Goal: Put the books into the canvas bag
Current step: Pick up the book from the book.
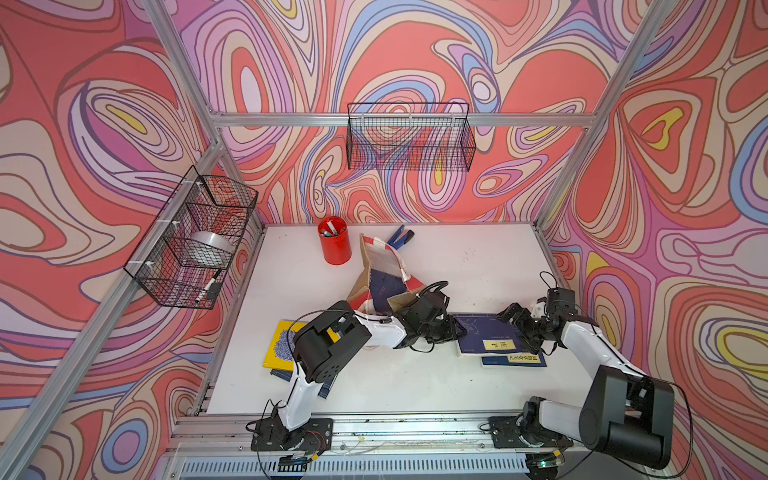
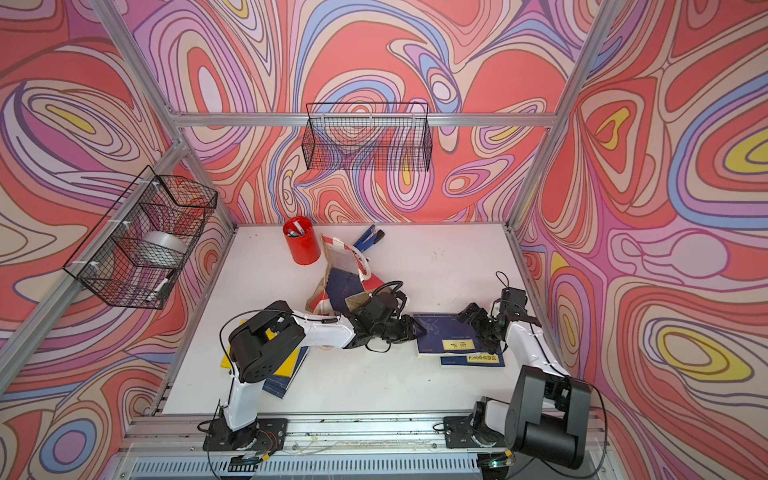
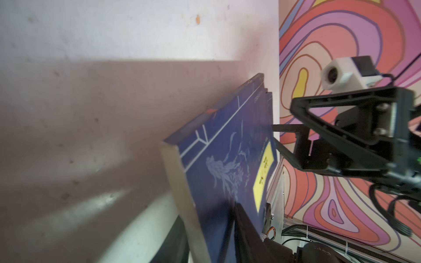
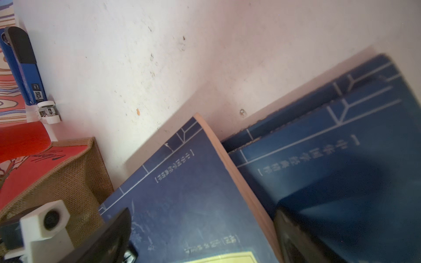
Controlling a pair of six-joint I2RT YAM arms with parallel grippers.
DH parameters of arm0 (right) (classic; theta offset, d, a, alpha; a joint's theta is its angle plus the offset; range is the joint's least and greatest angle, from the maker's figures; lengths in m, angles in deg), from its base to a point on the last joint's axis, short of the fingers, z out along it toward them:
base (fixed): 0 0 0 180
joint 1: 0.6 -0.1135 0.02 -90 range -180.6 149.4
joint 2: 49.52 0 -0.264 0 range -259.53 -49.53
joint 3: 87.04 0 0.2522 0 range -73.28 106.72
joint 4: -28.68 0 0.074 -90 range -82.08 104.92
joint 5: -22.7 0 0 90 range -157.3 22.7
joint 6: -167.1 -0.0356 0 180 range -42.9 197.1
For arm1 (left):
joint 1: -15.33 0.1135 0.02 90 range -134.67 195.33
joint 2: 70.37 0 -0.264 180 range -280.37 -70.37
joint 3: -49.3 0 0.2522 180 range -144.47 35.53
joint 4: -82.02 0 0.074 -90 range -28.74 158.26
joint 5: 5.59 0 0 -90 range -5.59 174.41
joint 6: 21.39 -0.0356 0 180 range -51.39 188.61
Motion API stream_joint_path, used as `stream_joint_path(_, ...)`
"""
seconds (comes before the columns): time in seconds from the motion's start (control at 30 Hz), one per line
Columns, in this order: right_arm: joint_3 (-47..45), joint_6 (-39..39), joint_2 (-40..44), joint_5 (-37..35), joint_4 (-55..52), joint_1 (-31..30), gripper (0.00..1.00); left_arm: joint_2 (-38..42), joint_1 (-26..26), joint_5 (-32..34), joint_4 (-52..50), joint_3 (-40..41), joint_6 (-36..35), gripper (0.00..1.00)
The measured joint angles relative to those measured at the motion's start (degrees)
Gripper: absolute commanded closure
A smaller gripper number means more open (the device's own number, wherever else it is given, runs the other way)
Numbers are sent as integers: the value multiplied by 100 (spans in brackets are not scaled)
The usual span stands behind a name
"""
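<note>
**Left hand is closing on the top navy book; right hand stands wide open**

The left hand [image 1: 459,328] is closing on the edge of the top navy book [image 1: 486,336] that faces the bag (one finger [image 3: 247,227] lies on the cover; the other is a blur under the pages). That book rests on a lower navy book [image 1: 513,360]. At the stack's opposite edge, the right hand [image 1: 515,328] gapes fully and holds nothing. The canvas bag [image 1: 384,266] lies on its side mid-worktop [image 1: 478,257], just behind the left hand, with a navy cover [image 1: 388,286] showing in its mouth. The yellow book [image 1: 280,345] lies front left, under the left arm.
</note>
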Motion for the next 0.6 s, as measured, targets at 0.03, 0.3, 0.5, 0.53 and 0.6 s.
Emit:
stream_joint_path(0.03, 2, 0, -2, 0, 0, 0, 2, 39, 9, 0, 46, 0, 0, 69)
stream_joint_path(0.3, 13, 0, -28, 15, 9, -35, 2, 140, 20, -35, 439, 2, 33, 47)
stream_joint_path(0.5, 13, 9, -28, 28, 13, -39, 2, 140, 20, -179, 601, 0, 74, 46)
stream_joint_path(0.53, 13, 13, -28, 31, 13, -39, 2, 140, 20, -195, 629, 0, 85, 46)
stream_joint_path(0.6, 13, 20, -31, 31, 13, -39, 2, 140, 20, -234, 704, 0, 92, 42)
